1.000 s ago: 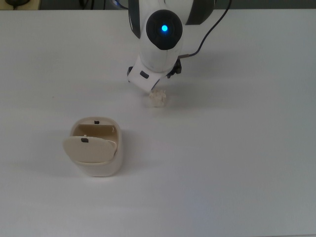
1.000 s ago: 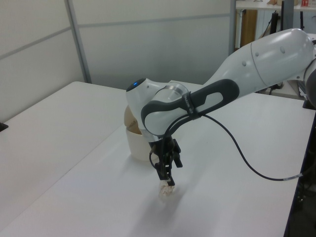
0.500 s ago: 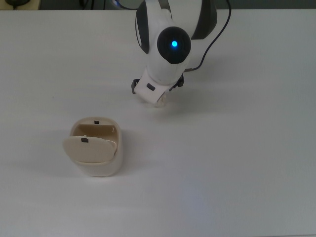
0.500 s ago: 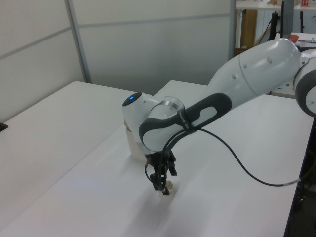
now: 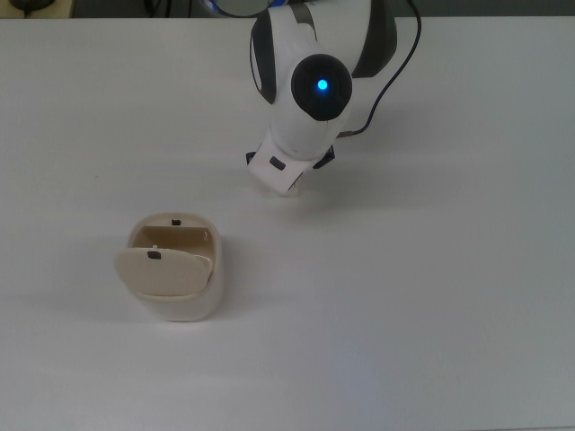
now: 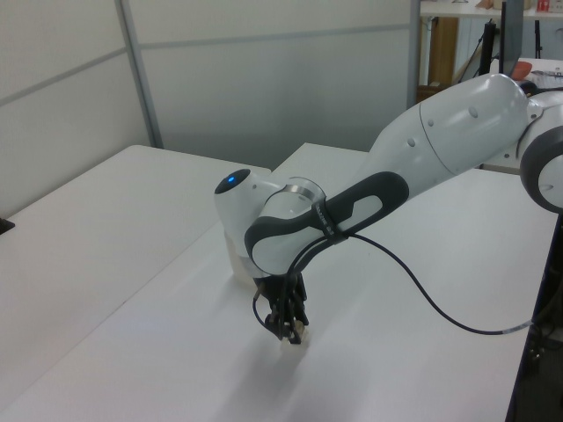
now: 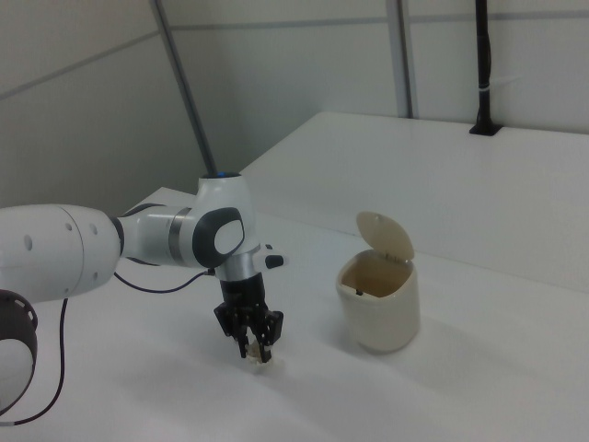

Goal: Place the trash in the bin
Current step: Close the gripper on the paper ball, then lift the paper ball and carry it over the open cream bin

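Observation:
The trash (image 7: pixel 259 355) is a small off-white paper wad lying on the white table; it also shows as the wad (image 6: pixel 296 335), and only its edge (image 5: pixel 291 189) peeks out under the wrist in the top view. My gripper (image 7: pixel 254 345) is down at the table with its fingers on either side of the wad, still open. The same gripper (image 6: pixel 287 329) is seen under the arm in the left view. The cream bin (image 5: pixel 184 301) stands to the top view's lower left with its lid (image 5: pixel 160 272) swung open. In the right view the bin (image 7: pixel 380 313) is to the gripper's right.
The white table (image 5: pixel 404 305) stretches widely around the bin and the arm. A black cable (image 5: pixel 377 85) hangs from the arm. In the left view the bin (image 6: pixel 234 260) is mostly hidden behind the arm.
The gripper has come down from above the wad to the table, so the wad now sits between its fingers. The bin has not moved.

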`<act>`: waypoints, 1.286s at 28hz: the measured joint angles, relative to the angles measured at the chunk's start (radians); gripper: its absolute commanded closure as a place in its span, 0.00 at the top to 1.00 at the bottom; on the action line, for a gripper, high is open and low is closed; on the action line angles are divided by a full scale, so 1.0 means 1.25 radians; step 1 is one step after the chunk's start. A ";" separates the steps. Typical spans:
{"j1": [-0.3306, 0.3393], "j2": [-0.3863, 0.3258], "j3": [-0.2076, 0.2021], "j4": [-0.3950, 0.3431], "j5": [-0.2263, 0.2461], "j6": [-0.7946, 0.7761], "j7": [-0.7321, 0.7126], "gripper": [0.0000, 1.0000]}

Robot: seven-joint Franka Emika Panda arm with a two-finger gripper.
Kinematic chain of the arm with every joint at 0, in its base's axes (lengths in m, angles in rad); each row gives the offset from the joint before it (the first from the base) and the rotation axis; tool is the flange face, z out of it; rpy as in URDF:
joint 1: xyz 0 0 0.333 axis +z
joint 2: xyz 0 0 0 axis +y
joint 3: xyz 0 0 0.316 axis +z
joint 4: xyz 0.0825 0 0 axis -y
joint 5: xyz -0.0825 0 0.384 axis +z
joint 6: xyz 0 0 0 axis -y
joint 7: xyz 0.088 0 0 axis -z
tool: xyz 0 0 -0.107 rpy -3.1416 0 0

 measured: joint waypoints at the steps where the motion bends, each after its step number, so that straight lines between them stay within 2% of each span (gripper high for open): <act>1: 0.000 -0.001 -0.001 0.004 0.000 0.000 0.000 0.23; 9: -0.003 -0.028 -0.010 0.037 -0.002 0.000 0.014 0.23; 15: -0.021 -0.094 -0.026 0.050 -0.003 0.000 0.044 0.23; 20: -0.032 -0.135 -0.053 0.069 -0.003 0.000 0.066 0.25; 27: -0.037 -0.139 -0.082 0.109 -0.003 0.030 0.128 0.25; 32: -0.052 -0.138 -0.097 0.117 -0.004 0.130 0.189 0.25; 36: -0.057 -0.129 -0.107 0.117 -0.025 0.212 0.213 0.28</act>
